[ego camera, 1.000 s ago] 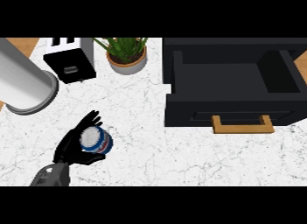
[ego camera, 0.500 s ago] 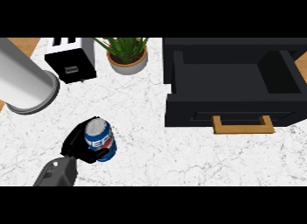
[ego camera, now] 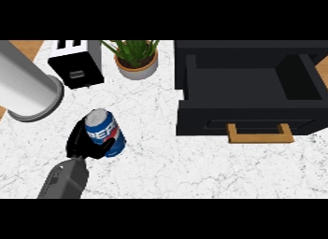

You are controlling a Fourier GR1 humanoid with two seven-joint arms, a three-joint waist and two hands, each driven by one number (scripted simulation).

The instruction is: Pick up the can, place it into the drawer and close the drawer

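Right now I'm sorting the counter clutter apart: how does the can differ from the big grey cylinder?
The can is blue with white lettering; the grey cylinder is plain and unmarked. The can is far smaller. The left hand is curled round the can, while the cylinder stands untouched at the counter's left edge. Both are round with pale tops.

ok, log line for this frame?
left hand: shut on can | can: above counter, tilted | drawer: open, holds nothing | right hand: unseen

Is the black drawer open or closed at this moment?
Open. The drawer is pulled out, its inside shows from above with nothing in it, and its wooden handle faces the robot.
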